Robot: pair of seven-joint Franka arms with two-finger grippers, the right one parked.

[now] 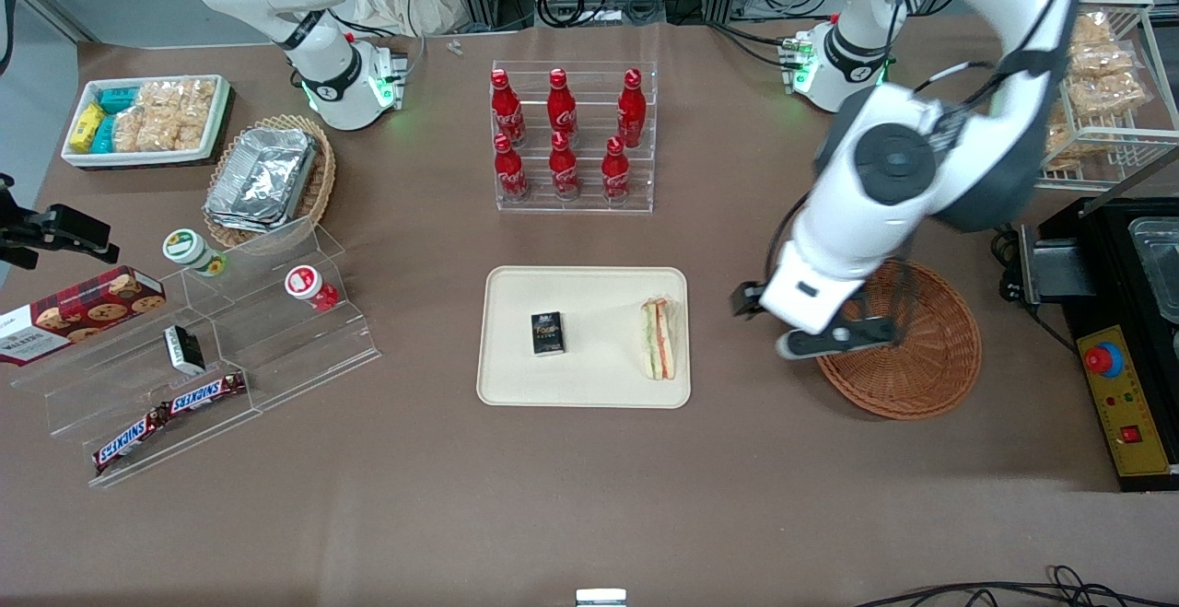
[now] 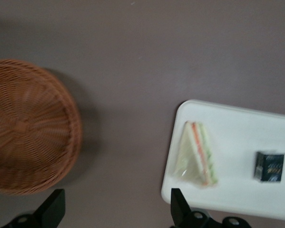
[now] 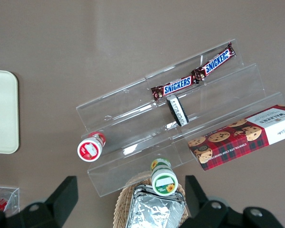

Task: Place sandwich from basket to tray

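The sandwich, a wrapped white-bread wedge with orange and green filling, stands upright on the cream tray, near the tray edge that faces the basket. The reddish-brown wicker basket stands beside the tray toward the working arm's end and holds nothing. My gripper hangs above the bare table between tray and basket, over the basket's rim in the front view. It is open, with only tabletop between its black fingers.
A small black box lies on the tray. Farther from the front camera stands a clear rack of cola bottles. A black machine sits beside the basket. Acrylic steps with snacks lie toward the parked arm's end.
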